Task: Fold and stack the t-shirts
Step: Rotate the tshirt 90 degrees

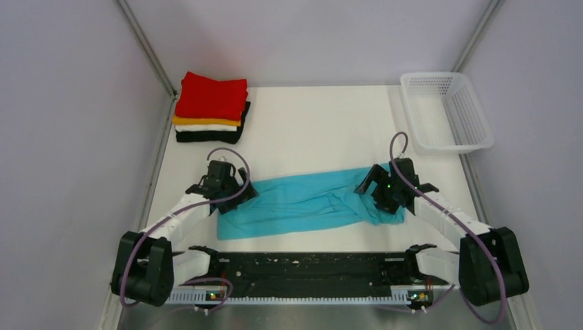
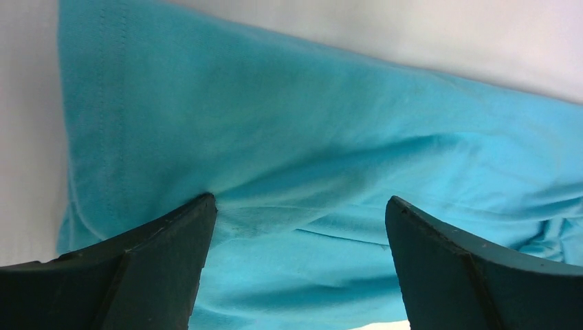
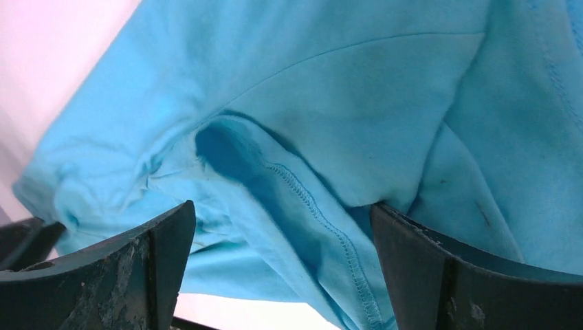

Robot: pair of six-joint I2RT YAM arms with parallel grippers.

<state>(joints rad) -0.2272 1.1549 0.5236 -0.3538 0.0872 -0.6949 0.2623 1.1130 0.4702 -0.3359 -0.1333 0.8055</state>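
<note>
The turquoise-blue t-shirt [image 1: 302,203] lies as a long band across the near middle of the table. My left gripper [image 1: 237,190] is open over its left end; in the left wrist view its fingers [image 2: 172,254] press down on the cloth [image 2: 295,158]. My right gripper [image 1: 385,196] is open over the right end, its fingers [image 3: 412,261] on either side of a hemmed fold [image 3: 309,206]. A stack of folded shirts [image 1: 211,106] sits at the back left: red on top, then orange, white and black.
A white mesh basket [image 1: 447,110] stands at the back right. Grey walls enclose the table at the left, right and back. A black rail [image 1: 302,271] runs along the near edge between the arm bases.
</note>
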